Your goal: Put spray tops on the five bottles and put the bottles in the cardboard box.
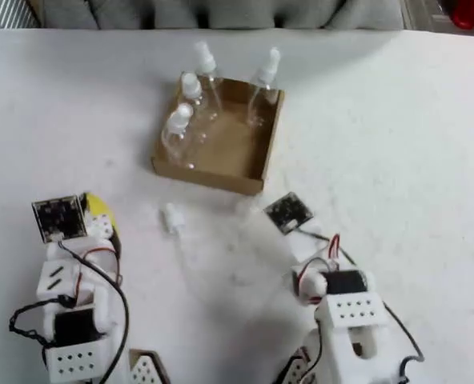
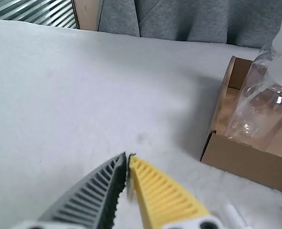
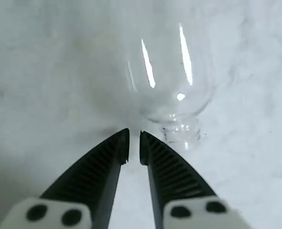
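Observation:
The cardboard box (image 1: 221,156) sits at the table's middle back, and several clear bottles with white spray tops (image 1: 193,88) stand in it. One loose white spray top (image 1: 170,218) lies on the table in front of the box. A clear bottle without a top (image 3: 172,81) lies on the table, its neck (image 3: 181,131) pointing toward my right gripper (image 3: 134,138), which is shut just short of it with nothing held. My left gripper (image 2: 127,160), grey and yellow, is shut and empty at the front left, well left of the box (image 2: 248,160).
The table is covered in white cloth. Grey cushions (image 1: 221,12) run along its back edge, and a red object (image 1: 471,12) lies at the far right corner. Both arm bases (image 1: 73,336) (image 1: 345,320) stand at the front edge.

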Controlling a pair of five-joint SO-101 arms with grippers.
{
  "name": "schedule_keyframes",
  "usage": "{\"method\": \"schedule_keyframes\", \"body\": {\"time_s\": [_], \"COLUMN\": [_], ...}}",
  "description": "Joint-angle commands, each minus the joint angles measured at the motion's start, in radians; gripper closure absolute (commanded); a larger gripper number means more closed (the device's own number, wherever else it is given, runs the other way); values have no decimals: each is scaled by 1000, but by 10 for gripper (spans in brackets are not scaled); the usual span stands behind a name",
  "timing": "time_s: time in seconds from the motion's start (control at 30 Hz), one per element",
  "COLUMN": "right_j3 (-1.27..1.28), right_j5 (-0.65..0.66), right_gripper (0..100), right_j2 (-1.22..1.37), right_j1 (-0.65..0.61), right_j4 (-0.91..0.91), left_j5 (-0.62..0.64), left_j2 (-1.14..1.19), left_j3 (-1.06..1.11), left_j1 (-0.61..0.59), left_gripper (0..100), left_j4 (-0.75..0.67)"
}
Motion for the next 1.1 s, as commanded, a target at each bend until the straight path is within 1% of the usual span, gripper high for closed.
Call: {"method": "schedule_keyframes", "body": {"time_s": [0.0,0.17,0.27,0.4,0.57,0.67,0.77,0.83,0.93,1.07], "right_j3": [-98,-152,-176,-238,-379,-485,-572,-615,-667,-721], "right_j5": [-35,-121,-130,-178,-196,-245,-264,-269,-330,-342], "right_gripper": [974,974,974,974,974,974,974,977,974,974], "right_j2": [79,166,211,297,475,601,697,739,774,796], "right_j1": [68,148,177,177,170,176,177,177,177,170], "right_j4": [-44,-96,-136,-188,-193,-185,-183,-182,-182,-182], "left_j5": [-15,-34,-75,-75,-77,-77,-77,-77,-77,-77], "left_j2": [15,15,15,15,15,15,15,15,15,15], "left_j3": [0,0,0,0,0,0,0,0,0,0], "left_j1": [-1,-1,-1,-1,-1,-1,-1,-1,-1,-1], "left_gripper": [976,976,977,977,977,978,978,978,978,978], "left_j4": [15,18,18,20,20,20,20,20,20,20]}}
